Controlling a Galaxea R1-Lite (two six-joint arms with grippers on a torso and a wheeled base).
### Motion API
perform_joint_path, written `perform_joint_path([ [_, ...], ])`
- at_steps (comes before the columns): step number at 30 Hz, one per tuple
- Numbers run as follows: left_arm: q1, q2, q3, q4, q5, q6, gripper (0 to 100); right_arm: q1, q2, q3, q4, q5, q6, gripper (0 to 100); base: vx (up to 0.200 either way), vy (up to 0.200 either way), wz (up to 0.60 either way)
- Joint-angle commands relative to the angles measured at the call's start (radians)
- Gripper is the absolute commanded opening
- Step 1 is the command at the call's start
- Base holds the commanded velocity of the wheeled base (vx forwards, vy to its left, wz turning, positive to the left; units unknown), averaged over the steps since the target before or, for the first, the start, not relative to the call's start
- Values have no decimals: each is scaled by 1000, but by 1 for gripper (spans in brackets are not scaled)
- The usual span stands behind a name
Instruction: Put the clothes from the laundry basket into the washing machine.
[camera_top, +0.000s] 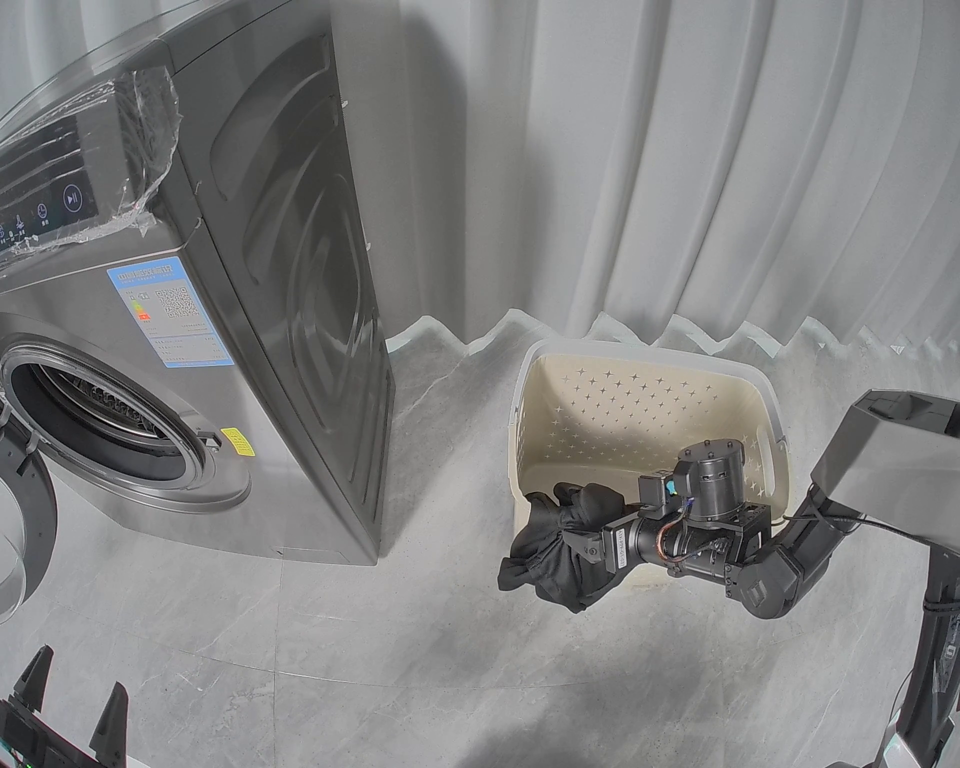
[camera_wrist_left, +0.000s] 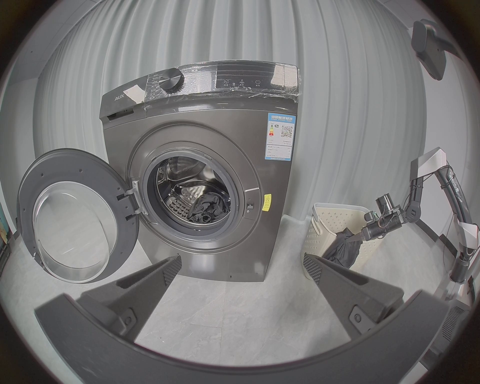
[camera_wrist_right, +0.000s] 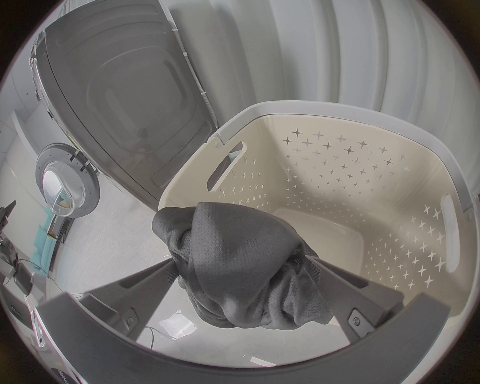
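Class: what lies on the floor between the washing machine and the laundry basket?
Only bare grey tiled floor separates the grey metal washing machine from the cream plastic laundry basket; the head view shows it.

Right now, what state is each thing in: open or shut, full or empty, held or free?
washing machine door: open, swung wide.
drum: dark clothes lying inside.
laundry basket: upright, the bottom that shows is bare.
dark garment: bunched, hanging at the basket's rim.
right hand: open around the dark garment.
left hand: open, empty.
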Motion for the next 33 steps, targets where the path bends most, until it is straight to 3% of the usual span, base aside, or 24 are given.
perform_joint_path([
  [1,0,-12,16,0,0,-1,100,7,5,8,1,1,-8,100,0,0,0],
  [4,0,-12,16,0,0,-1,100,14,12,15,1,0,-10,100,0,0,0],
  [5,0,-12,16,0,0,-1,100,14,17,15,-1,0,-10,0,0,0,0],
  [14,0,-12,16,0,0,-2,100,16,15,12,-45,1,-10,0,0,0,0],
  [21,0,-12,16,0,2,-2,100,13,-61,66,-51,6,-11,0,0,0,0],
  [30,0,-12,16,0,0,-2,100,4,-294,164,-35,8,-19,0,0,0,0],
  [33,0,-12,16,0,0,-2,100,2,-413,177,-50,6,-1,0,0,0,0],
])
